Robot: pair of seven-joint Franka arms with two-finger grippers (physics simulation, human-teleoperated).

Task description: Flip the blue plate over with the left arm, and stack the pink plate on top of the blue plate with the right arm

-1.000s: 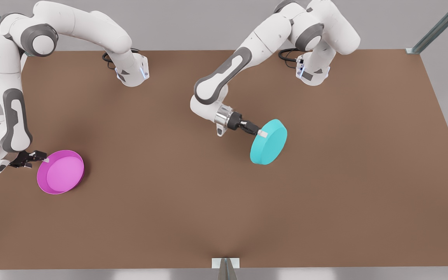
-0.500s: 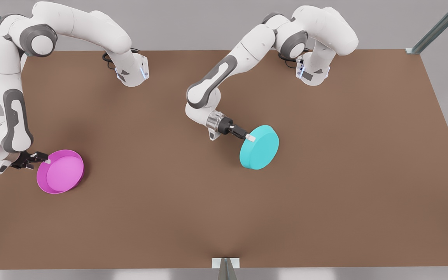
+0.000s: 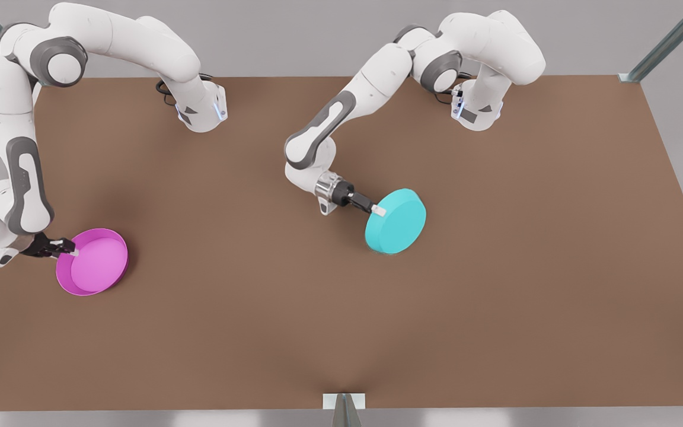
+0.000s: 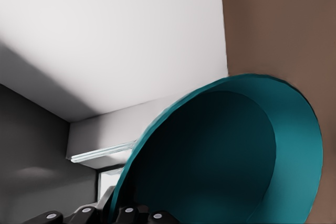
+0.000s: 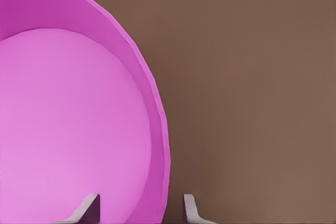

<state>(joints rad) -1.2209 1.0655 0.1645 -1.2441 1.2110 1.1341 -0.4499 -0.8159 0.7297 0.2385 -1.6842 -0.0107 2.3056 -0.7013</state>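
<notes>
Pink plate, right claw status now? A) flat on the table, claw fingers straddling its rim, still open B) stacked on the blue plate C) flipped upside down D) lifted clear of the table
A: the pink plate lies hollow side up on the table, and the right claw has one finger inside the rim and one outside with gaps showing, not yet closed.

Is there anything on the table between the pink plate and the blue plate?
Nothing visible: bare table lies between the pink plate and the blue plate, only the latter gripped at its rim.
</notes>
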